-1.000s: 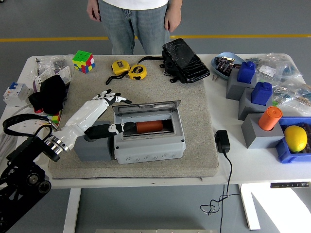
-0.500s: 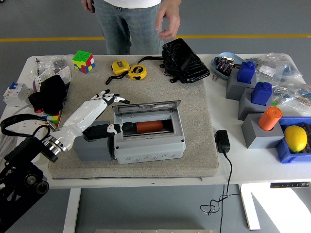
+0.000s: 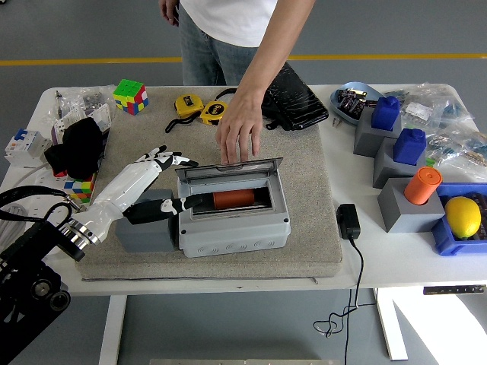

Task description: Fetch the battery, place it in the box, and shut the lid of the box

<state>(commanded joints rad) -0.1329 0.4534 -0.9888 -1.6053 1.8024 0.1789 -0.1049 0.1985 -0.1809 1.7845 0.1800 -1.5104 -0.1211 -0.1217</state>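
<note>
On the desk (image 3: 358, 258), the grey box (image 3: 234, 217) sits lid-up so the orange battery (image 3: 233, 199) can lie inside, a person's hand (image 3: 239, 134) steadying its far lid edge, while the left robot hand (image 3: 163, 182), spread and empty, rests beside its left wall.

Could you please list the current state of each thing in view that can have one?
Grey plastic box: open.
Box's hinged lid: raised, a person's hand reaching down to its far edge.
Orange cylindrical battery: lying inside the box.
Robot's left hand: open, thumb at the box's left end.
Black zip pouch: closed.
Yellow tape measures: retracted.
</note>
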